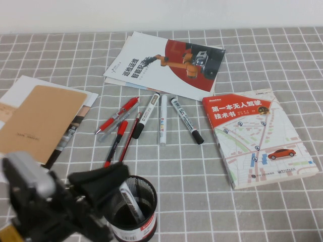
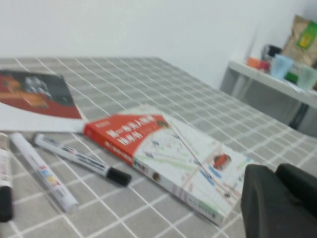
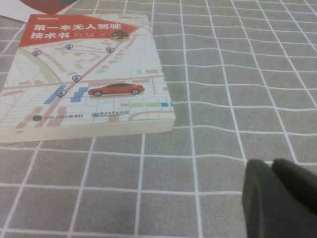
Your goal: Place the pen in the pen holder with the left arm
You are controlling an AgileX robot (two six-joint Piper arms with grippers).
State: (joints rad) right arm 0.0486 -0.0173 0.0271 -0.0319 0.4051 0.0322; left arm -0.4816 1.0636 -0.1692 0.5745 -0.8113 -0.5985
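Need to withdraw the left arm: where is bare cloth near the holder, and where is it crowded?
Left gripper sits at the pen holder, a pen inside it. Bare cloth lies between holder and map book. Crowded: the loose pens beyond, the notebook leftward. Right gripper hovers over bare cloth near the book.

The red-and-white map book (image 1: 258,137) serves as the landmark and lies flat on the grey checked bench (image 1: 282,55). Left of the book, two black-capped markers (image 1: 186,120) flank an all-white pen with coloured letters (image 1: 163,120). Further left of the book lie the slim red pens (image 1: 117,117). Beyond the book's far-left corner sits a white brochure printed with a robot arm (image 1: 166,63). Well to the left of the book rests a tan notebook (image 1: 38,121) on white papers.
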